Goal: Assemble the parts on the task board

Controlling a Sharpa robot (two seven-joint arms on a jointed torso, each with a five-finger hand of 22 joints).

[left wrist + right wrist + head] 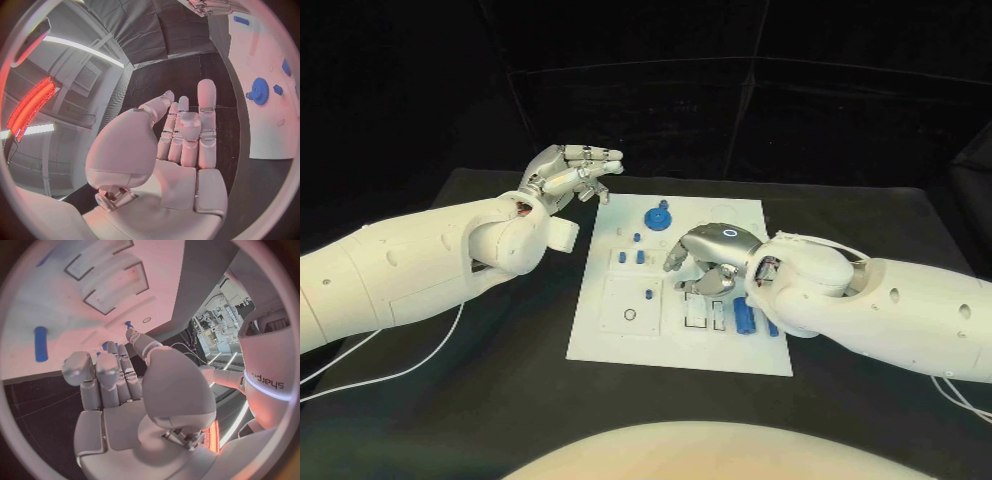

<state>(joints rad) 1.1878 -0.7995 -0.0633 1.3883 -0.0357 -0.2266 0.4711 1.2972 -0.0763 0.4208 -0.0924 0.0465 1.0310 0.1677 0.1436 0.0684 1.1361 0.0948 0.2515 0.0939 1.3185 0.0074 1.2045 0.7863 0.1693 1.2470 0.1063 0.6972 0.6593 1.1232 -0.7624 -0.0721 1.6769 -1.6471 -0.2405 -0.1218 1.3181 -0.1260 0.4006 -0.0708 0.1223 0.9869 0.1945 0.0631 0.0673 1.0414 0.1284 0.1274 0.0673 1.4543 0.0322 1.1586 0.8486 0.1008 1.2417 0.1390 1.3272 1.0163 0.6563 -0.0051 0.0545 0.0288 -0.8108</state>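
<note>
Left hand (571, 172) raised off far-left corner of task board (625, 345), fingers loosely curled, holding nothing. Right hand (708, 258) palm-down over board middle, fingers curled; grasp unclear. Blue gear (658, 217) near far edge, small blue parts (746, 316) beside right wrist.
</note>
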